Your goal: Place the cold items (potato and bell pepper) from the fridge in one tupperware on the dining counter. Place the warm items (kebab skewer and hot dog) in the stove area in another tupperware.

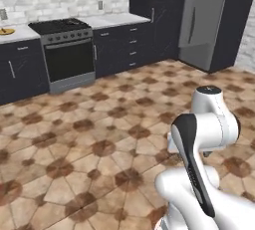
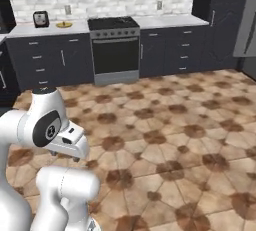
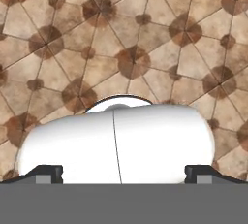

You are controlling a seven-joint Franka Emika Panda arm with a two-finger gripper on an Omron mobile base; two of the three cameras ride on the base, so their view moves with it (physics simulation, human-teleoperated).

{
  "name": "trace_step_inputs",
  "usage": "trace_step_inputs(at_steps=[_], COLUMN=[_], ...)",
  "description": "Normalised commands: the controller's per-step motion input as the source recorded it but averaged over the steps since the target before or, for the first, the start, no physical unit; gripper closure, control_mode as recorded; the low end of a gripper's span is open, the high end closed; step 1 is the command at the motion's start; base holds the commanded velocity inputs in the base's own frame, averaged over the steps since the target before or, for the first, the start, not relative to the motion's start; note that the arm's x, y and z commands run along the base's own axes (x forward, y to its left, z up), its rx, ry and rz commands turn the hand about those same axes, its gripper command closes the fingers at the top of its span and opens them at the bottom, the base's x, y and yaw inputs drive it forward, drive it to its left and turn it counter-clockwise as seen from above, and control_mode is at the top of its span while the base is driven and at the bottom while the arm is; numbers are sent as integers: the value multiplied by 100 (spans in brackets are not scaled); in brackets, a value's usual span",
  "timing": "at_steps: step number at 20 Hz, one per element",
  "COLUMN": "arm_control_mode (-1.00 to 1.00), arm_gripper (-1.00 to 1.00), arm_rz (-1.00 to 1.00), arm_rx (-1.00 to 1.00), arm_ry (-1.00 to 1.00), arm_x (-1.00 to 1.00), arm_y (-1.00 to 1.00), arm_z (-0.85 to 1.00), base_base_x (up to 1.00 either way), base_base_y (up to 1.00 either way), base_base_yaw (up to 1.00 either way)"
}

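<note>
The tall grey steel fridge (image 1: 204, 20) stands shut at the far right of the kitchen, and a sliver of it (image 2: 248, 25) shows in the right base view. The stove (image 1: 64, 50) (image 2: 115, 45) sits in the dark cabinet run across the room, its cooktop bare as far as I can tell. My gripper (image 3: 123, 174) points down at the tiled floor over the folded arm, open, with nothing between its fingertips (image 3: 46, 173). The potato, bell pepper, kebab skewer, hot dog, tupperware and dining counter are out of view.
Wide brown tiled floor (image 1: 99, 124) lies between me and the cabinets. A white countertop (image 2: 50, 27) left of the stove carries a dark toaster (image 2: 41, 19) and a yellow dish (image 2: 63, 24) (image 1: 6, 31). My own folded arm (image 1: 199, 144) fills the foreground.
</note>
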Motion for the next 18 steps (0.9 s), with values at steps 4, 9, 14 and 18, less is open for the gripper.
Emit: trace_step_inputs(at_steps=[4, 9, 14, 18], arm_control_mode=[100, 100, 100, 100], arm_gripper=[-100, -100, -100, -100], arm_rz=[0, 0, 0, 0], arm_rx=[0, 0, 0, 0], arm_ry=[0, 0, 0, 0], arm_x=[0, 0, 0, 0], arm_y=[0, 0, 0, 0], arm_z=[0, 0, 0, 0], base_base_x=[100, 100, 100, 100], base_base_y=[-49, -50, -47, -39], base_base_yaw=[34, 30, 23, 16])
